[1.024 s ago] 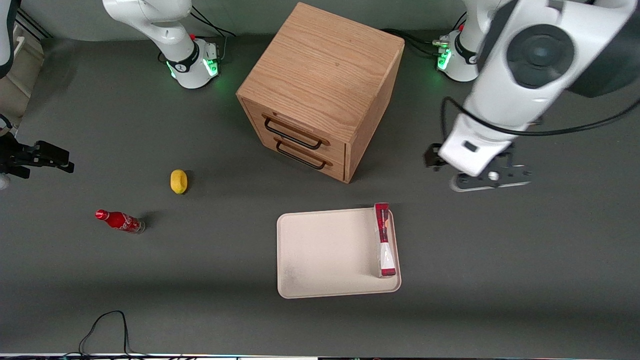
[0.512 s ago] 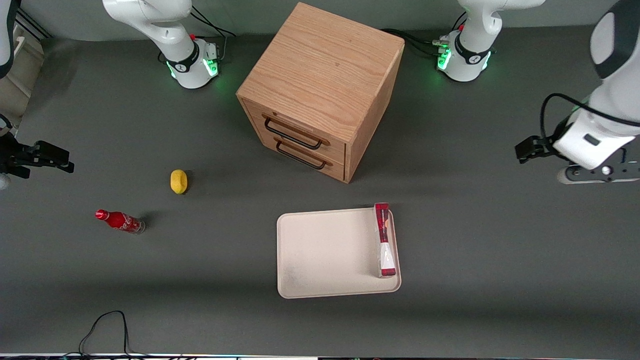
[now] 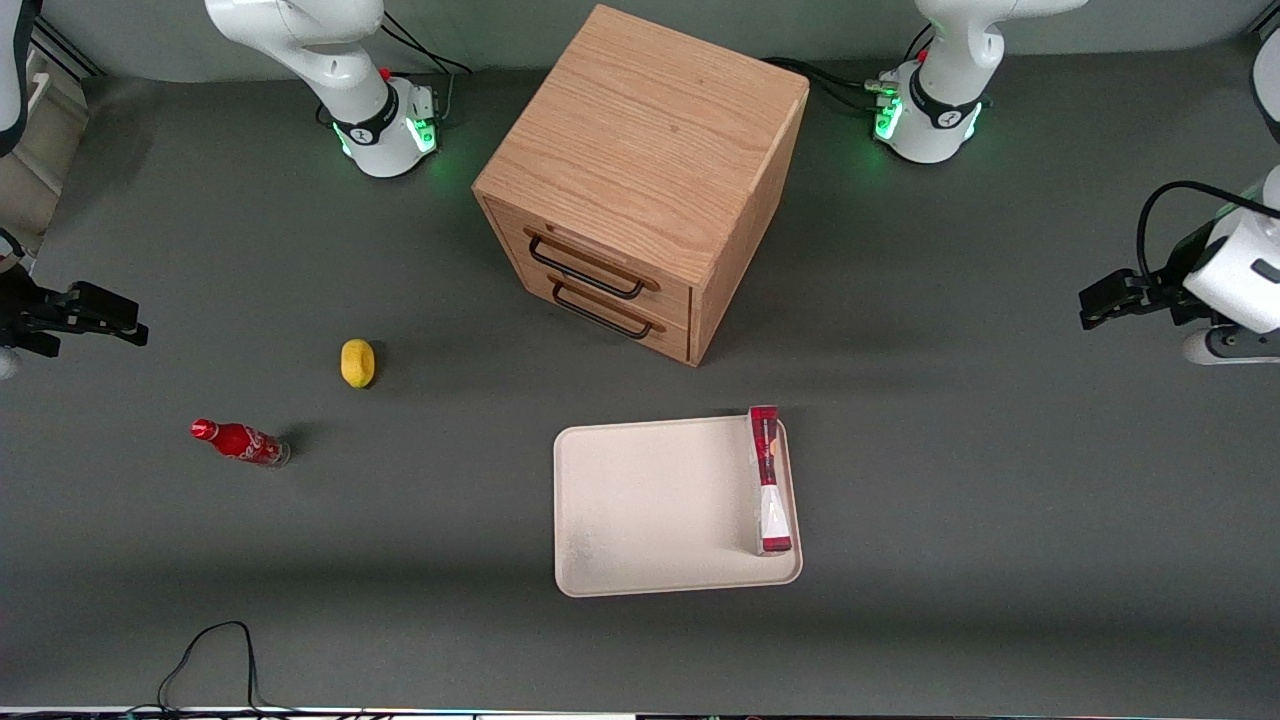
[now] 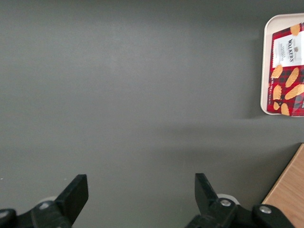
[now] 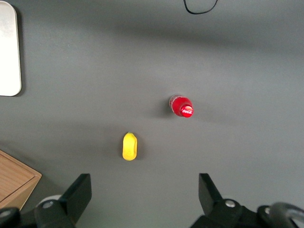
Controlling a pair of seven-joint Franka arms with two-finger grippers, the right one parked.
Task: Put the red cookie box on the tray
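The red cookie box [image 3: 768, 480] stands on its long thin edge on the cream-white tray [image 3: 650, 500], along the tray's rim toward the working arm's end. In the left wrist view the box [image 4: 287, 71] shows a red tartan face with cookie pictures, inside the tray's rim [image 4: 265, 66]. My left gripper [image 4: 141, 190] is open with nothing between its fingers. It hovers over bare grey table, well away from the tray. The left arm's wrist [image 3: 1240, 290] sits at the working arm's end of the table.
A wooden two-drawer cabinet [image 3: 640, 180] stands farther from the front camera than the tray; its corner [image 4: 289, 190] shows near my gripper. A yellow object [image 3: 357, 362] and a small red cola bottle [image 3: 240, 442] lie toward the parked arm's end. A black cable [image 3: 205, 650] loops near the front edge.
The left arm has swung away from the tray, out to its own end of the table. The cookie box has stayed put on the tray.
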